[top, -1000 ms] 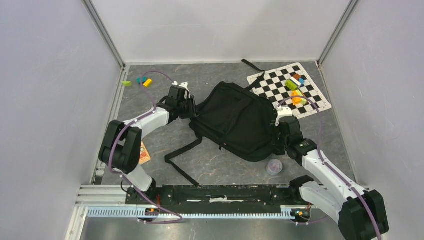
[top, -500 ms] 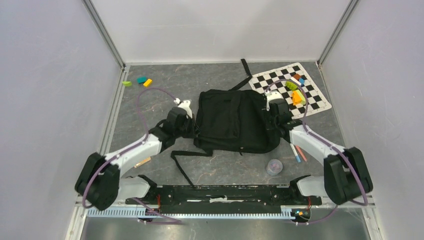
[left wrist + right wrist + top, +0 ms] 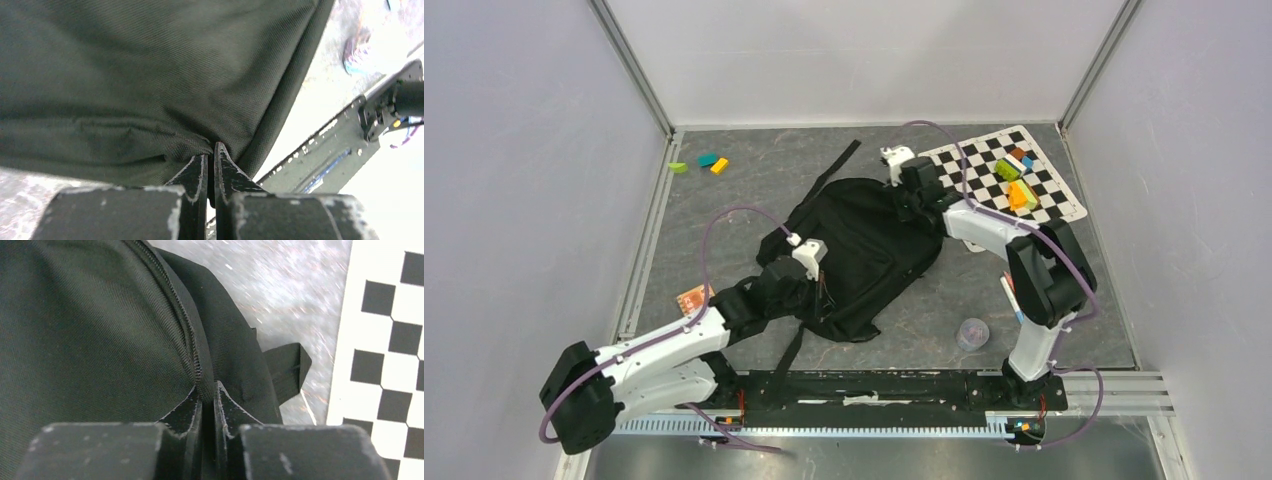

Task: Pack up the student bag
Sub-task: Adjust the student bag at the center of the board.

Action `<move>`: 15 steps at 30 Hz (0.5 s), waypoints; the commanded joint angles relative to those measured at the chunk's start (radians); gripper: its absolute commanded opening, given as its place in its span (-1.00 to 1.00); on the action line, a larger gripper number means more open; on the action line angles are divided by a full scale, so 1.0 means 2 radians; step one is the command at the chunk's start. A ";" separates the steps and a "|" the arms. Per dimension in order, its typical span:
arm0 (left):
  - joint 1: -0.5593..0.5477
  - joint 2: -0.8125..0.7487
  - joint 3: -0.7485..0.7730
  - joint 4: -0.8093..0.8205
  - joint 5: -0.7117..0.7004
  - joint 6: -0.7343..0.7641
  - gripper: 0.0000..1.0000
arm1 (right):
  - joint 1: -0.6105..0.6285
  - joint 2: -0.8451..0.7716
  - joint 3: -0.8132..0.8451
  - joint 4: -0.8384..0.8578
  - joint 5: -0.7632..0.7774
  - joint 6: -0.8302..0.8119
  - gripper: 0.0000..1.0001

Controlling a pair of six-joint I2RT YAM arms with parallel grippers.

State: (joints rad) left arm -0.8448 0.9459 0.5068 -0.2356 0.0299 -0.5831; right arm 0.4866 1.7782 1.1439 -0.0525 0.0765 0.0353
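The student bag, a large black fabric backpack, lies slanted across the middle of the floor, one strap trailing to the far side and another toward the front rail. My left gripper is shut on a fold of fabric at the bag's near-left edge; the left wrist view shows the cloth pinched at the fingertips. At the bag's far right corner, my right gripper is shut on the zipper seam, with the seam caught between its tips.
A black-and-white chequered mat with coloured blocks lies at the far right, just beyond the right gripper. More blocks sit far left. A small purple cup, pens and an orange card lie near the front.
Both grippers closed on the bag. The left arm drew back toward the front rail, the right arm swung toward the far side by the mat, and the bag turned to a slant.
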 commanded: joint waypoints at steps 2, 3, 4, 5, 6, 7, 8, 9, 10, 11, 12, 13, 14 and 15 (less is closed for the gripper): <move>-0.030 0.034 0.026 0.064 0.093 0.001 -0.76 | 0.058 0.034 0.092 0.030 -0.017 -0.014 -0.48; -0.031 0.039 0.036 0.058 0.088 0.006 -0.47 | 0.060 0.034 0.099 0.028 -0.014 -0.013 -0.29; -0.031 0.040 0.049 0.050 0.080 0.012 -0.23 | 0.060 0.030 0.103 0.010 -0.007 -0.013 -0.09; -0.032 0.039 0.059 0.039 0.067 0.016 0.07 | 0.060 0.021 0.102 0.003 0.006 -0.014 0.09; -0.032 0.035 0.071 0.030 0.049 0.020 0.30 | 0.060 0.008 0.099 -0.005 0.016 -0.013 0.29; -0.032 0.030 0.084 0.016 0.034 0.025 0.53 | 0.060 -0.008 0.092 -0.011 0.028 -0.014 0.46; -0.031 0.026 0.094 0.002 0.013 0.029 0.73 | 0.060 -0.023 0.083 -0.019 0.038 -0.013 0.56; -0.031 0.021 0.107 -0.014 -0.005 0.033 0.92 | 0.060 -0.042 0.074 -0.028 0.044 -0.013 0.64; -0.030 0.018 0.118 -0.028 -0.013 0.035 0.99 | 0.060 -0.062 0.060 -0.037 0.052 -0.009 0.69; -0.023 0.019 0.128 -0.043 -0.025 0.038 0.99 | 0.060 -0.080 0.049 -0.051 0.065 0.000 0.73; -0.015 0.023 0.142 -0.057 -0.018 0.043 0.99 | 0.059 -0.097 0.030 -0.060 0.078 0.013 0.77; 0.001 0.030 0.155 -0.077 -0.007 0.049 0.99 | 0.058 -0.121 0.012 -0.067 0.084 0.024 0.79; 0.015 0.040 0.170 -0.093 0.002 0.056 0.99 | 0.058 -0.146 -0.014 -0.070 0.087 0.037 0.81; 0.034 0.046 0.180 -0.111 0.008 0.062 0.99 | 0.057 -0.167 -0.036 -0.070 0.088 0.051 0.83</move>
State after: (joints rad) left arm -0.8772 1.0115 0.7498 -0.3626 0.0799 -0.5476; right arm 0.6071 1.6241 1.1988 -0.1387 0.1749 0.0402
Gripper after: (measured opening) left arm 0.993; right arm 0.897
